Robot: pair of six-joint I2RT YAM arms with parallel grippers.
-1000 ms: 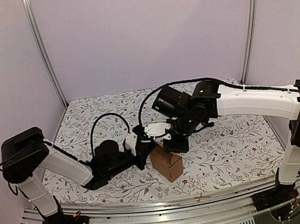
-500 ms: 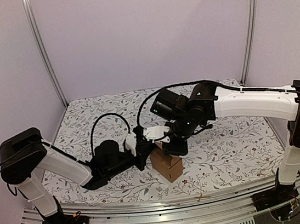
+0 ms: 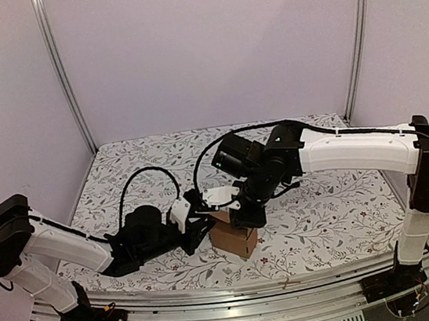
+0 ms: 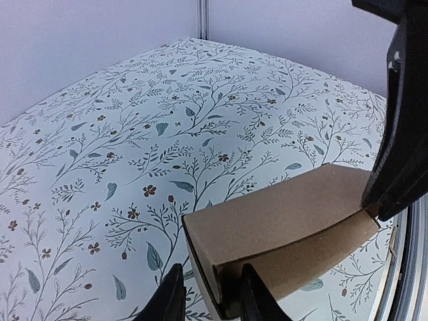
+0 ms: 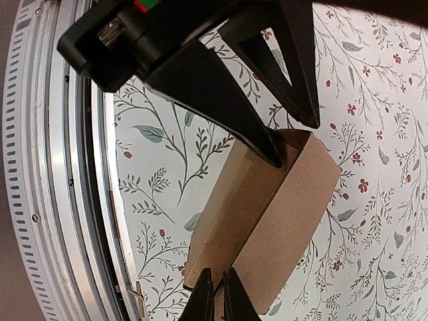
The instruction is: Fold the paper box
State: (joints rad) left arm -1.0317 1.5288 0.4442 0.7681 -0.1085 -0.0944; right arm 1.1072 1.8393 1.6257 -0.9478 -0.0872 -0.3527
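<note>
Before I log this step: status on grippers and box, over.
Left gripper opening at paper box end. Right gripper pinching its side wall. Box standing as carton on table. Nothing else near.

surface: my table [image 3: 325, 217], covered in white cloth with leafy sprig print | lying on it: the paper box [image 3: 237, 241], brown cardboard | place: near the metal rail [image 3: 296, 296], beyond its middle stretch
</note>
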